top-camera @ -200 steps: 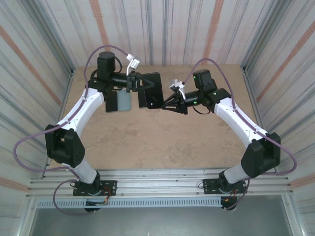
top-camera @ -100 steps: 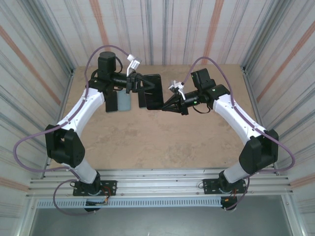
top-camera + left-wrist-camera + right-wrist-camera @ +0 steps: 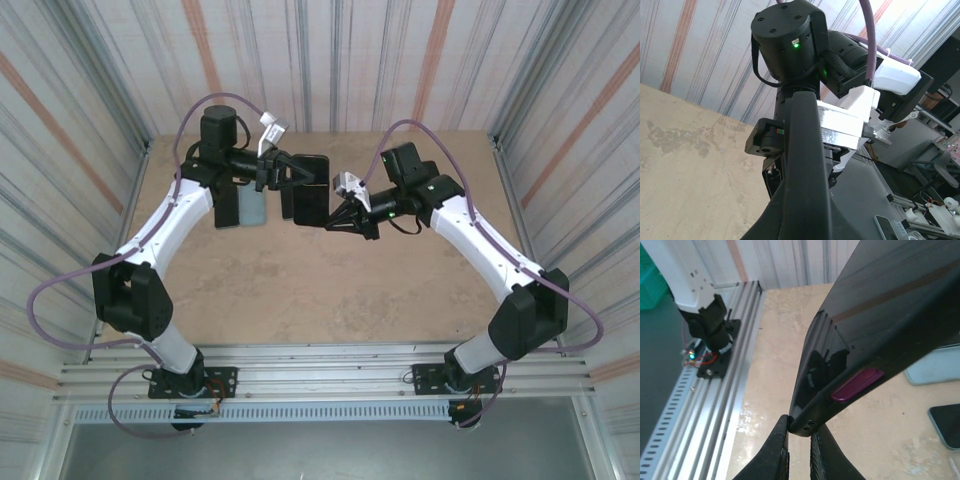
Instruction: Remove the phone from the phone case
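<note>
Above the far middle of the table, the phone (image 3: 308,190) in its phone case (image 3: 880,315) is held in the air. The left gripper (image 3: 288,172) is clamped on one edge and the right gripper (image 3: 800,434) is pinching a corner. The case is probably light, bendy and slick, the phone rigid and breakable. Peel at the corner lip.

My left arm (image 3: 172,222), right arm (image 3: 485,250): white shells, black joint housings. Purple cable (image 3: 215,97) loops off each. Round motor cap (image 3: 790,25): black, ring of screws, green light (image 3: 796,45). Right tool (image 3: 799,437): black fingers (image 3: 774,455).
</note>
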`<state>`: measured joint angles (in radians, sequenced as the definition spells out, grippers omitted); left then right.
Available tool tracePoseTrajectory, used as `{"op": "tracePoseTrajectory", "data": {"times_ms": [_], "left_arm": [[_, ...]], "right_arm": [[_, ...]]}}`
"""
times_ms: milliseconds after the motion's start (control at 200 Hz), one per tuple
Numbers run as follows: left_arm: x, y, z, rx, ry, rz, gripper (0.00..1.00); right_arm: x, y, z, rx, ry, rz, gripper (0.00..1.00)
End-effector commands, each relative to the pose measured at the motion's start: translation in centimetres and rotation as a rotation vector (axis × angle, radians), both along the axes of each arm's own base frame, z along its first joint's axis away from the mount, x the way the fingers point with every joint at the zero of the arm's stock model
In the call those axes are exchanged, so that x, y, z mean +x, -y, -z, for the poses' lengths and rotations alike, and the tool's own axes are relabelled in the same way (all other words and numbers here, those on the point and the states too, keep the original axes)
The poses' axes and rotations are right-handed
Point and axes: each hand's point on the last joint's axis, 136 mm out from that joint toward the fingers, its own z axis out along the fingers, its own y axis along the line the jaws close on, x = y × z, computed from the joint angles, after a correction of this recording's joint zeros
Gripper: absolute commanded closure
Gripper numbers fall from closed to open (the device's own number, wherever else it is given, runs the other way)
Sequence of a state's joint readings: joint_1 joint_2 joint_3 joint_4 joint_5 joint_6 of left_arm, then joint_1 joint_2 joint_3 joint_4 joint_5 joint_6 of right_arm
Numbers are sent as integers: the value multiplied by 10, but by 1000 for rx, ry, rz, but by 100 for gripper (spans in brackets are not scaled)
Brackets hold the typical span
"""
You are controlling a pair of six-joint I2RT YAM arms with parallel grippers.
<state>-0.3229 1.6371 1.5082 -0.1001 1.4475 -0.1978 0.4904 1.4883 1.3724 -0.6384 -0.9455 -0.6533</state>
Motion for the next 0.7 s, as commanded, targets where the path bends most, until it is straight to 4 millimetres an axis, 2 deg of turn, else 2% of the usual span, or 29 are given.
{"op": "tracePoseTrajectory", "data": {"times_ms": [0, 190, 301, 401, 531, 691], "left_arm": [[-27, 0, -30, -25, 4, 80, 100], [-31, 3, -29, -25, -4, 100, 100], [-30, 5, -27, -21, -11, 99, 100], [-27, 6, -25, -16, -15, 84, 100], [-23, 8, -26, -11, -10, 58, 100], [-14, 10, -22, 0, -22, 19, 100]], "right_arm": [[22, 3, -2, -34, 188, 69, 91], [28, 3, -11, -12, 254, 111, 91], [22, -1, -27, 60, 218, 93, 91], [20, -1, -33, 98, 185, 96, 90], [22, -1, -43, 171, 112, 127, 77], [23, -2, -47, 237, 38, 137, 70]]}}
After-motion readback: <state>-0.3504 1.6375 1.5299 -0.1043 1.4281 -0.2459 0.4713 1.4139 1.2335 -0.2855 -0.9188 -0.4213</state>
